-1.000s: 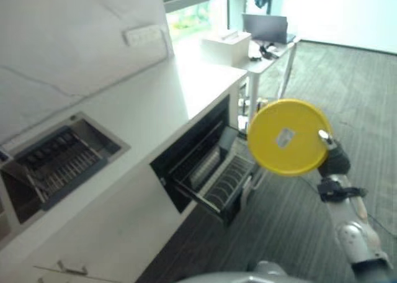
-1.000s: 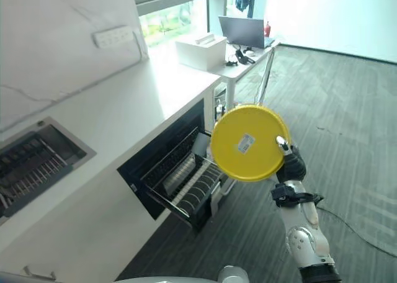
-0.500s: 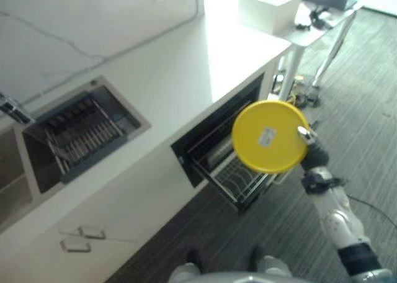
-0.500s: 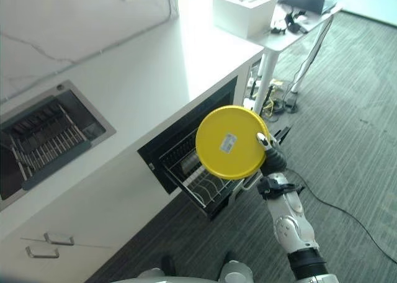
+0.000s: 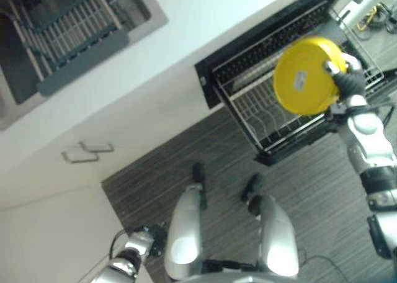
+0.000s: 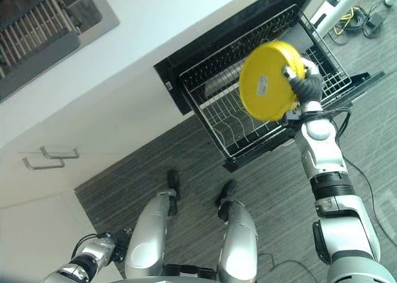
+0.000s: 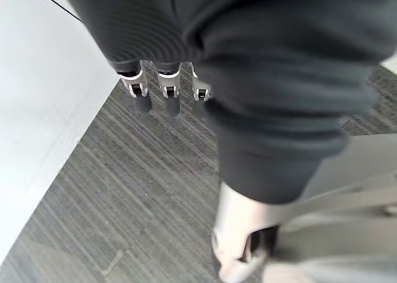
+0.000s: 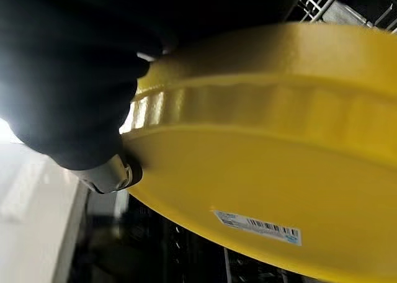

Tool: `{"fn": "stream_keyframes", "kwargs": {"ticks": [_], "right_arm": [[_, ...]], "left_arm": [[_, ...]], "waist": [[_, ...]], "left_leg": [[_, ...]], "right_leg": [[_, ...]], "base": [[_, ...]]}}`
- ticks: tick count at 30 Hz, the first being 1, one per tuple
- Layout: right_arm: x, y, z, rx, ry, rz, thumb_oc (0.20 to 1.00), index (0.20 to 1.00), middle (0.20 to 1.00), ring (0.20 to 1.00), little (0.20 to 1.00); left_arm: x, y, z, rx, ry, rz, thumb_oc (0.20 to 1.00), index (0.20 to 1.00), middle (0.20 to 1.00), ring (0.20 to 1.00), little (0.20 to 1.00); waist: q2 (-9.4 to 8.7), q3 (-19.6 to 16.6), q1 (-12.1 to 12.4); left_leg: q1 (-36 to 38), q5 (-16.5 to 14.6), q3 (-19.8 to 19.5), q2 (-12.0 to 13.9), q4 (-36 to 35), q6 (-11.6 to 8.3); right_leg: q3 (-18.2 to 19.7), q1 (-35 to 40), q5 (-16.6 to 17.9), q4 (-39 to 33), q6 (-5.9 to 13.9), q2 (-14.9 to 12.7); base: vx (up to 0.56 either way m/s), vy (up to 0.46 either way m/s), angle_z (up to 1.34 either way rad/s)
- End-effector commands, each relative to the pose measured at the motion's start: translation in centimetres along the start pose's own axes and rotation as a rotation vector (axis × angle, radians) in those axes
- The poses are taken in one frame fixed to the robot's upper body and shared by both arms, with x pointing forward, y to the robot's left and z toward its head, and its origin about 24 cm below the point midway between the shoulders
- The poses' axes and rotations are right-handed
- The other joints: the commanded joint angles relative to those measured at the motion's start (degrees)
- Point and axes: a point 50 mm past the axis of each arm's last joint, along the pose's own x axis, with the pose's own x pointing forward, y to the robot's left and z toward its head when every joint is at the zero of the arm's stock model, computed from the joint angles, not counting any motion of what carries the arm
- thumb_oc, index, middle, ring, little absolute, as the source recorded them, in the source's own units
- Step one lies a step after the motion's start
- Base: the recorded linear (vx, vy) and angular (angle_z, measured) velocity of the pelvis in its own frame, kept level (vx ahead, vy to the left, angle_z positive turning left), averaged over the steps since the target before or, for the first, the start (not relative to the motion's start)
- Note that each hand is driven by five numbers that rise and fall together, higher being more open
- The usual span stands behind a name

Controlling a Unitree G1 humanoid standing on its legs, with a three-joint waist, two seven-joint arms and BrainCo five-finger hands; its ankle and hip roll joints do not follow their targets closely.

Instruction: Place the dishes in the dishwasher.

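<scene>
The left hand (image 5: 133,256) is hanging low by the floor, fingers loose, holding nothing. The wire dish rack (image 6: 232,118) is sticking out of the open dishwasher (image 6: 186,69). The plate could bump the wires and slip if it is coming down crooked. The right hand (image 6: 305,83) is pinching the yellow plate (image 6: 265,81) by its edge, above the rack.

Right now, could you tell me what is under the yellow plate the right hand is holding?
The pulled-out wire dishwasher rack lies beneath the yellow plate, gripped by the right hand. Its visible tines look empty; the part behind the plate is hidden.
</scene>
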Motion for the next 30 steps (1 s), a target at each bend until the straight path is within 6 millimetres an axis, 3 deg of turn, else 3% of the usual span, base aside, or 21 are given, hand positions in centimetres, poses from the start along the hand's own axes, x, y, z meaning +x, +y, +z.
{"fn": "stream_keyframes", "kwargs": {"ticks": [1, 5, 10, 20, 30], "right_arm": [[0.3, 0.0, 3.7, -0.062, -0.181, -0.003, 0.200, 0.200, 0.200, 0.200, 0.200], [1.5, -1.1, 4.8, -0.202, -0.188, -0.058, 0.200, 0.200, 0.200, 0.200, 0.200], [2.1, -0.9, 5.0, -0.341, -0.199, -0.068, 0.200, 0.200, 0.200, 0.200, 0.200], [4.3, 1.3, 7.8, -1.084, -0.403, -0.157, 0.200, 0.200, 0.200, 0.200, 0.200], [5.2, 2.8, 7.8, -1.315, -0.521, -0.342, 0.200, 0.200, 0.200, 0.200, 0.200]], "left_arm": [[-0.1, 0.0, -0.8, 0.013, 0.003, -0.003, 1.000, 1.000, 1.000, 1.000, 1.000], [-0.2, 0.9, 0.7, 0.024, -0.042, 0.007, 1.000, 1.000, 1.000, 1.000, 1.000], [-0.2, 1.0, 0.6, 0.044, -0.038, 0.010, 1.000, 1.000, 1.000, 1.000, 1.000], [-0.4, 2.6, 1.1, 0.072, -0.041, 0.051, 1.000, 1.000, 1.000, 1.000, 1.000], [-0.5, 2.3, 2.9, 0.157, -0.123, 0.062, 1.000, 1.000, 1.000, 1.000, 1.000]], "waist": [[-0.62, -4.39, -0.84], [-0.93, -2.47, 0.16], [-1.38, -1.96, 0.76], [-2.43, -1.95, 3.63], [-1.91, -1.95, 6.63]], "left_leg": [[4.43, -1.96, 0.65, 1.25, -2.02, -1.98], [1.57, -2.63, -0.35, 1.37, 0.72, -1.60], [0.12, -3.07, -1.04, 1.39, 1.90, -1.44], [-2.44, -2.78, -2.68, 1.81, 1.94, -1.42], [-7.76, -2.13, -5.97, 0.76, 2.33, -1.22]], "right_leg": [[4.50, 3.21, -7.60, 4.70, 2.06, 1.15], [4.27, 0.61, -8.55, 8.45, 1.64, 0.96], [4.15, -0.61, -8.95, 9.69, 1.33, 1.20], [2.72, -1.49, -8.58, 9.26, 1.62, 1.92], [2.30, -5.20, -8.91, 10.82, 1.77, 2.30]], "base": [[-0.01, -0.019, 0.11], [-0.04, -0.030, 0.08], [-0.01, -0.021, 0.05], [-0.01, -0.038, 0.06], [-0.01, -0.006, 0.09]]}}
